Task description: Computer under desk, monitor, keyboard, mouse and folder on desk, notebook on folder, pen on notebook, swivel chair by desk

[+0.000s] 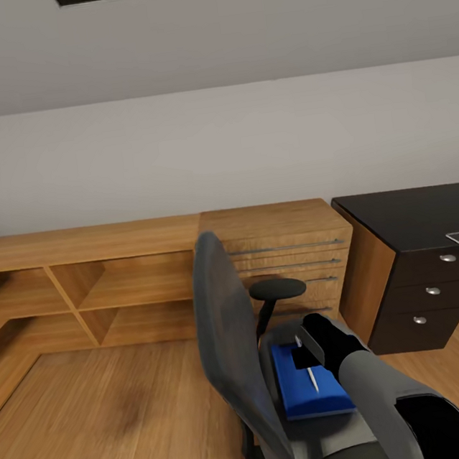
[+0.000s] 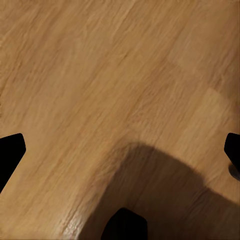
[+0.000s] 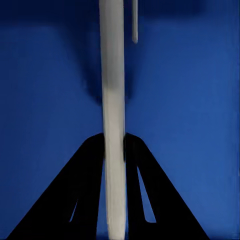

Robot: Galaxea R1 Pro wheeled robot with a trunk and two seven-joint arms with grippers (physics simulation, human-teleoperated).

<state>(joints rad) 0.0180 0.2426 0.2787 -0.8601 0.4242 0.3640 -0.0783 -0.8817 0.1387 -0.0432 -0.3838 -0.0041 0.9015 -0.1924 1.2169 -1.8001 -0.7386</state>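
Right gripper (image 3: 114, 150) — fingers clamped on notebook (image 3: 113, 100), held edge-on above folder (image 1: 309, 393) on swivel chair (image 1: 234, 345); desk (image 1: 416, 219) at two o'clock — likely destination. Left fingers: open, empty.

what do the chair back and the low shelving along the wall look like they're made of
Swivel chair back: grey matte upholstery, probably fabric; no shine. Low shelving: warm wood or wood veneer, satin; grain lines run along its top and shelves. It is a simulator render, so this is by look only.
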